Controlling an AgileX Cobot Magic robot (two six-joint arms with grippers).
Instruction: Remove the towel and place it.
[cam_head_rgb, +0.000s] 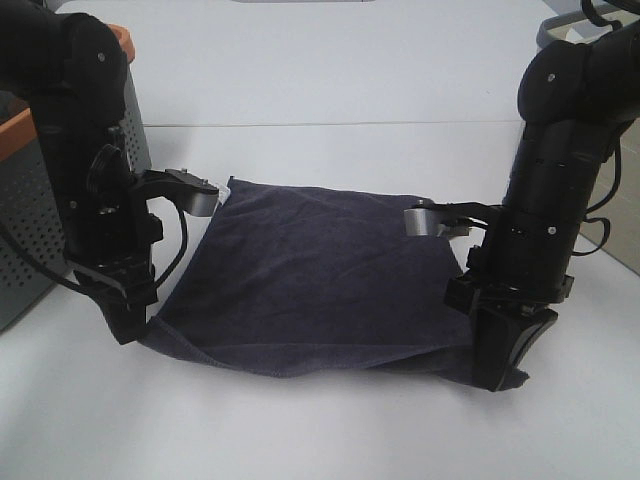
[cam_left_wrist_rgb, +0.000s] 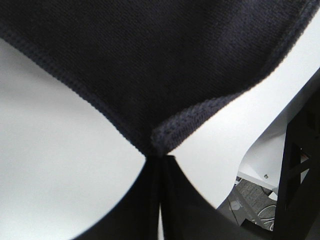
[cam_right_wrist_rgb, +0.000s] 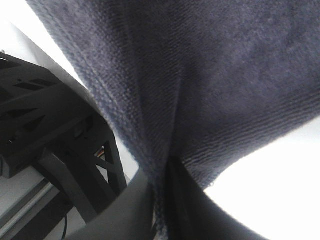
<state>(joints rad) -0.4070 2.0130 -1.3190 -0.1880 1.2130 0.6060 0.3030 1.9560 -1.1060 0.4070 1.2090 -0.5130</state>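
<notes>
Clearly, both sets of fingers are clamped on corners of the dark navy-purple terry towel (cam_head_rgb: 315, 275): the left fingers (cam_left_wrist_rgb: 159, 162) at about eight o'clock, the right fingers (cam_right_wrist_rgb: 167, 172) at about four o'clock. Its near edge looks slightly raised; the rest lies on the white surface (cam_head_rgb: 340, 80). Only letting go remains. A grey perforated bin (cam_head_rgb: 25, 200) at nine o'clock hides its contents.

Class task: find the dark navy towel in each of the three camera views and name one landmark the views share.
Exterior high: the dark navy terry towel lies mid-table between both arms.
Left wrist: a hemmed corner pinched in shut jaws.
Right wrist: bunched cloth in shut jaws.
Shared landmark: the white tabletop.
</notes>
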